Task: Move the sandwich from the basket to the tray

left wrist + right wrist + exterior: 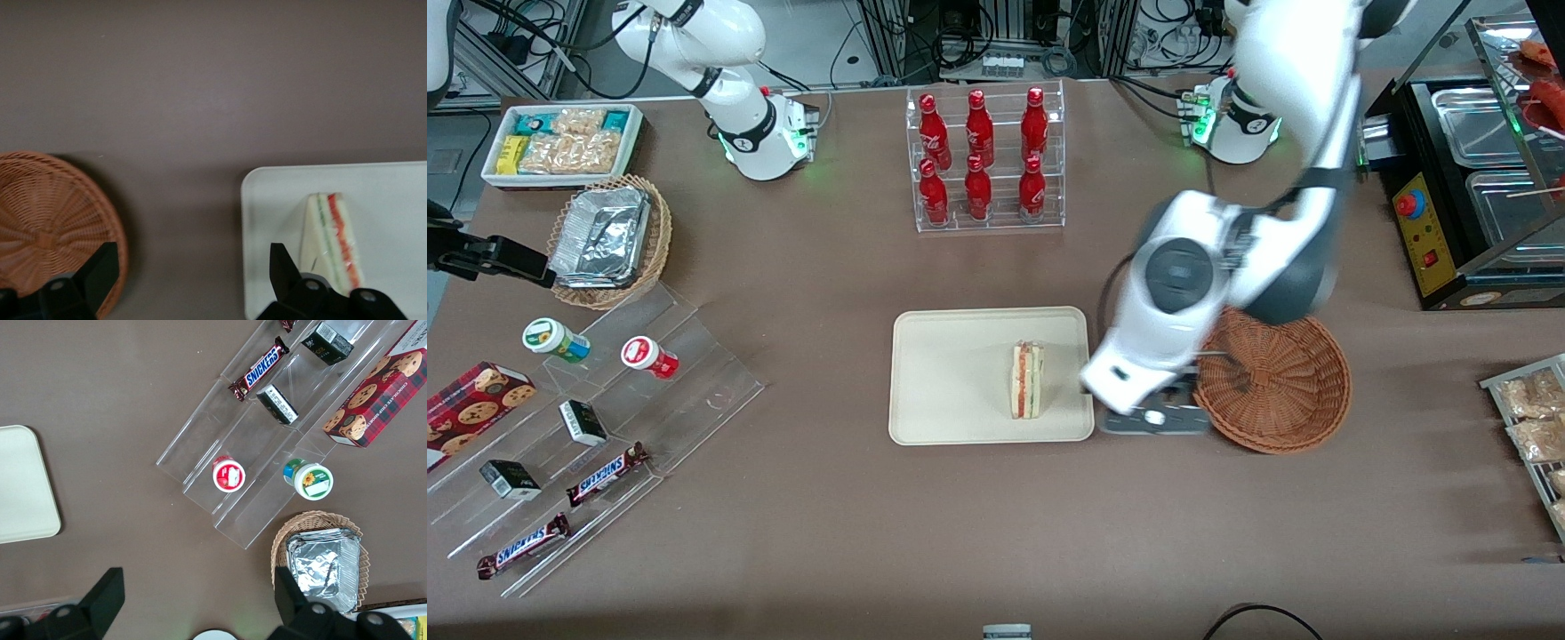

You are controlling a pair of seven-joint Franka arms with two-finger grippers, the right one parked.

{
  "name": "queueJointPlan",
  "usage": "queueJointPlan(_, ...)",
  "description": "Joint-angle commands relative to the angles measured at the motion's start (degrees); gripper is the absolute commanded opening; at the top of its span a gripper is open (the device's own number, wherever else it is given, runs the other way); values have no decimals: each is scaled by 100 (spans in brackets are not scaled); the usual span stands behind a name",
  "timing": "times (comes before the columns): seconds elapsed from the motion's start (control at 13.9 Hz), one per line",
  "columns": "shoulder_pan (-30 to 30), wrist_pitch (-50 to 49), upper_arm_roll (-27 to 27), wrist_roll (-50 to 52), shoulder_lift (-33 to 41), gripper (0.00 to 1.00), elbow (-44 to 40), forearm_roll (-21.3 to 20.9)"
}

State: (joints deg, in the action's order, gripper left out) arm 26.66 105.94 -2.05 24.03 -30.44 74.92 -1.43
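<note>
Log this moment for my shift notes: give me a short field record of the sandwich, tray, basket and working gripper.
sandwich: triangular white-bread wedge with red and green filling, lying on the tray, near the edge closest to the basket
tray: flat cream rectangular tray with rounded corners, holds only the sandwich
basket: round reddish-brown woven wicker basket, nothing visible inside, beside the tray toward the working arm's end
gripper: left arm's gripper, open, holding nothing, above the bare table between the tray and the basket
task state: sandwich already on the tray

Even overhead light; soft shadows; moving arm blurred.
</note>
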Motion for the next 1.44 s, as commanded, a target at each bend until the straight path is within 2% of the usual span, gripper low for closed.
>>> queueJointPlan(0.0,-581,-484,47,-381,459,100,145,248)
queueJointPlan(0.5,-1505,-1821,38,-812,1434,100,181,248)
queueJointPlan(0.94,-1638,-2279,-190,-839,2848,100,1172,169)
queueJointPlan(1.15,-2321,-2542,257,-961,3202,100,1350,169)
queueJointPlan(1.37,-2594,-2640,424,-1120,3281,100,1341,126)
